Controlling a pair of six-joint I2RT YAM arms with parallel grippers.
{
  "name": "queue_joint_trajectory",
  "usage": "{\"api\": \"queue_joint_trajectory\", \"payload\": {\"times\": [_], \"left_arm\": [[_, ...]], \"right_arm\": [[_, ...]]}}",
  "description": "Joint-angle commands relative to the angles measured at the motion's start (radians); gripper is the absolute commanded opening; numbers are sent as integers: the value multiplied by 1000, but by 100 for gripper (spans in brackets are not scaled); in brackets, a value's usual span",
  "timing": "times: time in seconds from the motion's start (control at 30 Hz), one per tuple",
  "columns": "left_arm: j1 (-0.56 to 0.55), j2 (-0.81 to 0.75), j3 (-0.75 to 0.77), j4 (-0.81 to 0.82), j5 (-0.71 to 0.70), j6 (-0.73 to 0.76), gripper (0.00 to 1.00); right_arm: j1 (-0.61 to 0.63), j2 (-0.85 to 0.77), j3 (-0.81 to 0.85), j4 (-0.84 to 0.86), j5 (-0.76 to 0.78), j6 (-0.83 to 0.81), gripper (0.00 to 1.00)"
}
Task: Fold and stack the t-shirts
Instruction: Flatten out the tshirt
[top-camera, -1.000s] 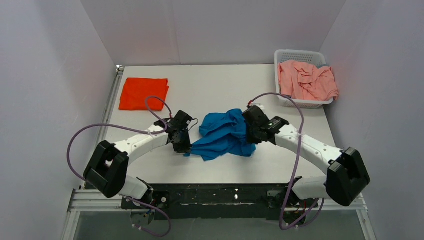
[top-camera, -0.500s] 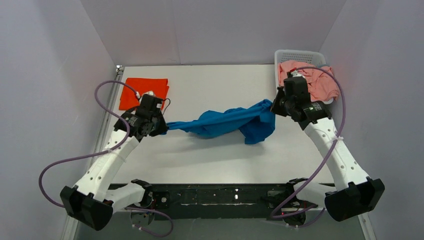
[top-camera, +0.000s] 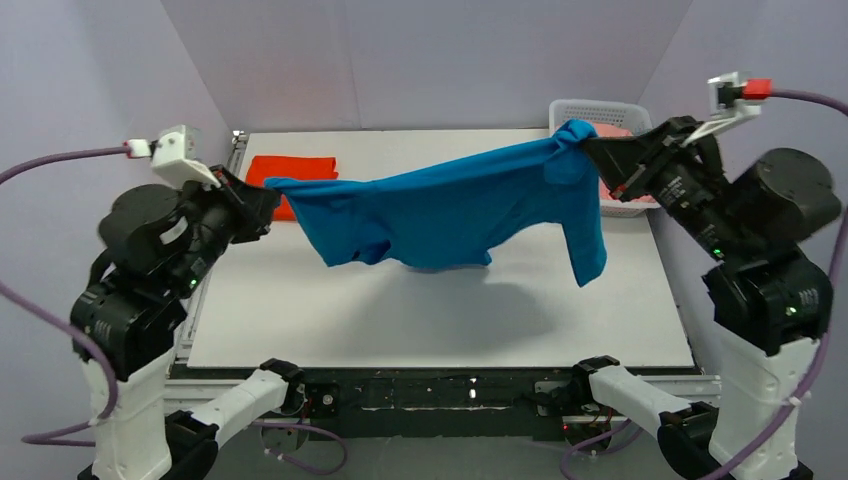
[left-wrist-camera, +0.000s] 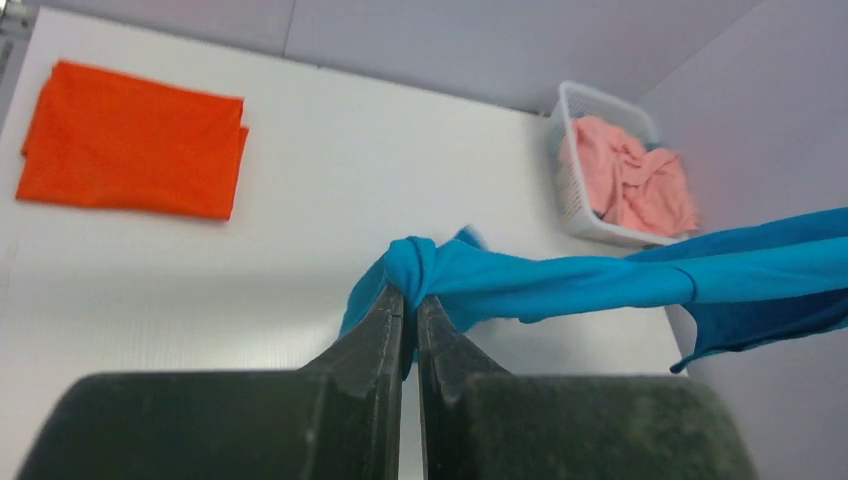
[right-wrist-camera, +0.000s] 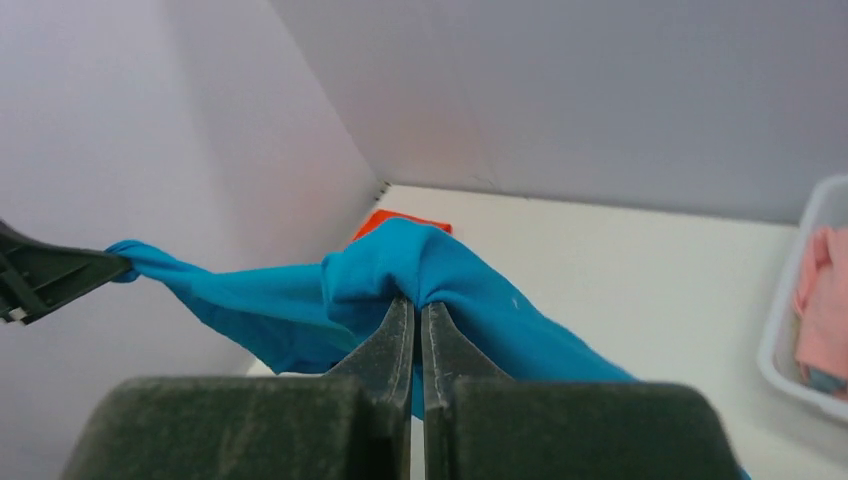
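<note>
A blue t-shirt (top-camera: 440, 205) hangs stretched in the air between both grippers, high above the white table (top-camera: 440, 310). My left gripper (top-camera: 268, 190) is shut on its left end, seen bunched at the fingertips in the left wrist view (left-wrist-camera: 412, 292). My right gripper (top-camera: 590, 150) is shut on its right end, also seen in the right wrist view (right-wrist-camera: 418, 300). One sleeve dangles at the right (top-camera: 588, 250). A folded orange t-shirt (top-camera: 300, 168) lies at the table's far left, and shows in the left wrist view (left-wrist-camera: 130, 140).
A white basket (top-camera: 585, 108) with a crumpled pink t-shirt (left-wrist-camera: 630, 185) stands at the far right corner. Grey walls enclose the table on three sides.
Both arms have risen and drawn apart, lifting the blue t-shirt off the table and stretching it out wide in the air.
</note>
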Motion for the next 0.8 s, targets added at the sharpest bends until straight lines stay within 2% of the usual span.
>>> {"api": "queue_joint_trajectory", "payload": {"times": [0.0, 0.13, 0.23, 0.33, 0.43, 0.53, 0.63, 0.7, 0.77], "left_arm": [[10, 3, 150, -33, 27, 114, 0], [9, 47, 204, -38, -26, 147, 0], [10, 110, 208, -20, -121, 165, 0], [10, 239, 254, -3, -226, 210, 0], [25, 434, 397, -36, -287, 254, 0], [98, 660, 597, -100, -228, 228, 0], [173, 811, 789, -99, -141, 175, 0], [203, 835, 829, -30, -113, 156, 0], [223, 798, 779, 78, -79, 145, 0]], "right_arm": [[-6, 17, 172, 13, -158, -18, 1], [-7, 46, 210, 40, -152, -30, 1], [-6, 92, 213, 53, -102, -59, 1], [-8, 188, 223, 58, -22, -110, 1], [-34, 300, 231, 74, -13, -149, 1], [-85, 419, 282, 119, -86, -168, 1], [-139, 525, 376, 195, -176, -162, 1], [-159, 592, 480, 218, -207, -144, 1], [-166, 635, 573, 234, -229, -146, 1]]}}
